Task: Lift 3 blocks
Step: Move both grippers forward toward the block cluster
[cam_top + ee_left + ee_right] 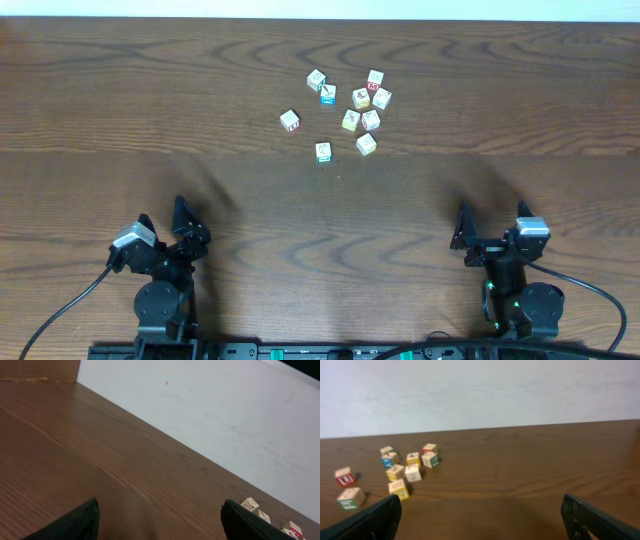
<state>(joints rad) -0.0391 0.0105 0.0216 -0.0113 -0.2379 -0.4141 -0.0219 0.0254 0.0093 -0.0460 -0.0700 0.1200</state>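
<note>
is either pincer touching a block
No, the overhead view shows the left pincer and right pincer both open and well apart from the blocks.

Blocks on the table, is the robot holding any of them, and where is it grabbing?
No, nothing is held. The left tool and right tool are open and empty; the blocks lie on the table, away from both.

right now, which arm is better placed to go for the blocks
Right. The open right tool sits nearer the blocks, and its wrist view shows the whole cluster; the left's shows few.
</note>
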